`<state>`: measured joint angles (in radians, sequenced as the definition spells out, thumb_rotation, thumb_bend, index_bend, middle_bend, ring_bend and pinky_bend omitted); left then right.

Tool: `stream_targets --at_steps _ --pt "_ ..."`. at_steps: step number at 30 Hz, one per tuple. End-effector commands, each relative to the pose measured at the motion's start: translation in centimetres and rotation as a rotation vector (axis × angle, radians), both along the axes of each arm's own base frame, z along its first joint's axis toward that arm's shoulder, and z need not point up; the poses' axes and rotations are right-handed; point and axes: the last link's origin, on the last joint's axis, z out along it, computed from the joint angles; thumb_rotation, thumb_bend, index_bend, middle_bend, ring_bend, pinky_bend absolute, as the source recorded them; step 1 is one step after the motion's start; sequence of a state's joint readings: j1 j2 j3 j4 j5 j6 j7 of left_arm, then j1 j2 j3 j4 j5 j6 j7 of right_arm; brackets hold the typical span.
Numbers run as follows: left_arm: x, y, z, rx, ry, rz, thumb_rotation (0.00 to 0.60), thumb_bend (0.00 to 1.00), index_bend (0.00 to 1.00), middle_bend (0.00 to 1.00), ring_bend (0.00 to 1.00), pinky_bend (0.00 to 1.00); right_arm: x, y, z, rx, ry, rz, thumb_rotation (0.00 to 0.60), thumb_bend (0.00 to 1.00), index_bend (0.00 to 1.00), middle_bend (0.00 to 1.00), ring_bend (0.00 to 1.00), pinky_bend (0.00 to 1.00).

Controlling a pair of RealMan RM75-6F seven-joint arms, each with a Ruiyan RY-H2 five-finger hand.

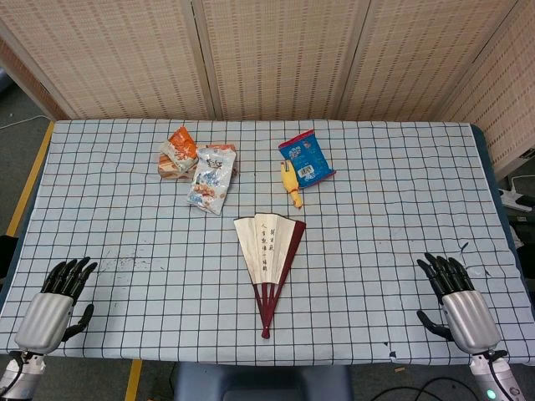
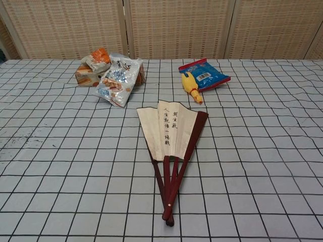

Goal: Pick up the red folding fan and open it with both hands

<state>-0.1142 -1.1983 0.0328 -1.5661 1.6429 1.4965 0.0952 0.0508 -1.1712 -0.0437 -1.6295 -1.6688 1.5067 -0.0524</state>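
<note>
Your fan (image 1: 269, 259) lies flat mid-table, partly spread, pivot toward you, cream leaf with dark writing pointing away. Both views show the ribs (image 2: 170, 181) plainly; only the head view shows your hands. The left hand (image 1: 57, 305) and right hand (image 1: 456, 301) hover above the near corners, fingers apart, holding nothing, each well apart from the fan between them. Beyond it lie snack bags (image 1: 201, 171), a blue packet (image 1: 306, 158) and a yellow chicken (image 1: 290, 184).
</note>
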Motion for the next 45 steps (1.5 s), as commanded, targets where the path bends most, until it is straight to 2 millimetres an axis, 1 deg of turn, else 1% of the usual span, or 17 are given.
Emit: stream_targets --at_steps 1,5,8,11,14,18,21,24,28,33,37,45 --pt "0.3 0.2 -0.4 -0.009 -0.003 -0.012 0.600 0.47 0.00 0.00 0.00 0.07 -0.3 -0.1 0.1 -0.006 0.012 -0.006 0.600 0.19 0.00 0.00 0.00 0.00" --pt "0.7 0.5 -0.7 -0.016 -0.013 -0.023 0.600 0.46 0.00 0.00 0.00 0.07 -0.1 -0.7 -0.4 0.002 0.024 0.018 0.600 0.19 0.00 0.00 0.00 0.00" --pt "0.9 0.5 -0.9 -0.024 -0.021 -0.026 0.600 0.47 0.00 0.00 0.00 0.07 0.8 -2.6 -1.7 0.025 0.038 0.083 0.600 0.19 0.00 0.00 0.00 0.00" --pt "1.0 0.5 -1.0 -0.034 -0.026 -0.036 0.600 0.47 0.00 0.00 0.00 0.07 2.1 -5.3 -3.9 0.068 0.074 0.173 0.600 0.19 0.04 0.00 0.00 0.00" --pt "1.1 0.5 -1.0 -0.039 -0.029 -0.039 0.600 0.47 0.00 0.00 0.00 0.07 3.9 -8.2 -6.8 0.105 0.101 0.270 0.600 0.19 0.13 0.00 0.00 0.00" --pt "1.1 0.4 -0.8 -0.037 -0.036 -0.042 0.600 0.47 0.00 0.00 0.00 0.07 6.2 -10.6 -10.3 0.108 0.109 0.367 0.600 0.19 0.24 0.00 0.00 0.00" --pt "1.0 0.4 -0.7 -0.037 -0.040 -0.041 0.600 0.47 0.00 0.00 0.00 0.07 7.7 -11.4 -12.6 0.118 0.112 0.421 0.600 0.19 0.31 0.00 0.00 0.00" --pt "1.0 0.4 -0.5 -0.035 -0.044 -0.038 0.600 0.47 0.00 0.00 0.00 0.07 8.7 -11.8 -14.9 0.121 0.141 0.461 0.600 0.19 0.33 0.00 0.00 0.00" --pt "0.8 0.4 -0.1 -0.021 -0.042 -0.036 0.600 0.46 0.00 0.00 0.00 0.07 9.0 -12.1 -17.3 0.134 0.174 0.472 0.600 0.19 0.33 0.00 0.00 0.00" --pt "0.6 0.5 0.1 -0.004 -0.031 -0.027 0.600 0.47 0.00 0.00 0.00 0.07 9.4 -12.6 -20.0 0.134 0.137 0.440 0.600 0.19 0.33 0.00 0.00 0.00" --pt "0.5 0.5 0.1 -0.015 -0.024 -0.026 0.600 0.47 0.00 0.00 0.00 0.07 10.1 -12.9 -21.5 0.124 0.146 0.467 0.600 0.19 0.34 0.00 0.00 0.00" --pt "0.3 0.7 0.0 -0.014 -0.017 -0.013 0.600 0.46 0.00 0.00 0.00 0.07 11.1 -14.0 -24.0 0.136 0.156 0.439 0.600 0.19 0.39 0.00 0.00 0.00"
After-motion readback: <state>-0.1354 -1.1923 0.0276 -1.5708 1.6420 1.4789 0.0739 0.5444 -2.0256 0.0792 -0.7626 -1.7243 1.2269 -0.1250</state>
